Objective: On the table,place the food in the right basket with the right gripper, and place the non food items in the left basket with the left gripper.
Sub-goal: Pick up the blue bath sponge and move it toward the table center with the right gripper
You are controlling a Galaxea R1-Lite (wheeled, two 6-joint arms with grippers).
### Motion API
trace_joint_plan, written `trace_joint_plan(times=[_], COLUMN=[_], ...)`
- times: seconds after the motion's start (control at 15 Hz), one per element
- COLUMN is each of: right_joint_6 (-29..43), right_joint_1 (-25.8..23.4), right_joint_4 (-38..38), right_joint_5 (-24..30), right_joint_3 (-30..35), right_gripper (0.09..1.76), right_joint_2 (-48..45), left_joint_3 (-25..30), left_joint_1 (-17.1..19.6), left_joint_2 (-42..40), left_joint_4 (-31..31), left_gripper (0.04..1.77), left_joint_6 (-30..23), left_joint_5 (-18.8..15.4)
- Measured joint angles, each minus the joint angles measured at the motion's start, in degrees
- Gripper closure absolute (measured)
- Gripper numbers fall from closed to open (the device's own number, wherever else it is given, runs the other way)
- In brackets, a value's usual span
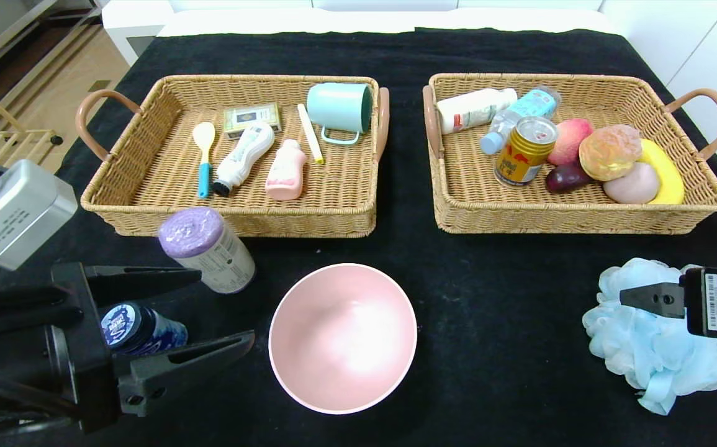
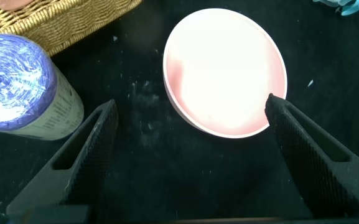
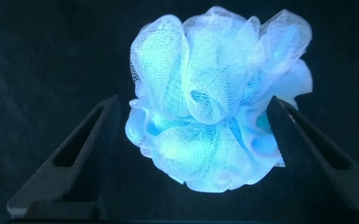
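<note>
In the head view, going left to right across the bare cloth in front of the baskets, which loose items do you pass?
dark blue jar → white canister with purple cap → pale pink bowl → light blue bath pouf

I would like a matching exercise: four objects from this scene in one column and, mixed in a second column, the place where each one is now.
Objects
1. gold-and-red drink can
2. mint green plastic mug
3. large pale pink bowl
4. fluffy light blue mesh bath pouf

Places
A. on the black cloth, between the open fingers of the right gripper
B. in the left wicker basket
C. on the black cloth, in front of both baskets
D. in the right wicker basket

Pairs: 1-D, 2-B, 3-C, 4-A
</note>
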Motion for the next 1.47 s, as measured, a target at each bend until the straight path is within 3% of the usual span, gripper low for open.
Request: trace_joint_plan(times=[1.07,1.27,1.47], right_joint_6=[2.4,2.3,2.3], right_joint_1=[-2.0,-2.2,-2.3], right_joint_4=[-8.5,-8.6,-8.7], right_joint_5=[2.0,2.0,2.0], right_joint_3=[7.3,7.7,7.8], right_gripper=[0.15,0.58,0.9], right_joint_2=[7.6,8.0,8.2], left_joint_3=[0.2,0.2,0.2], left_joint_1=[-0.2,-0.2,-0.2], left_joint_2=[0.4,0.4,0.4], left_joint_4=[0.0,0.0,0.0], left_gripper=[0.09,0.09,0.09], left_joint_6=[0.2,0.3,0.4], left_joint_5=[0.0,0.0,0.0])
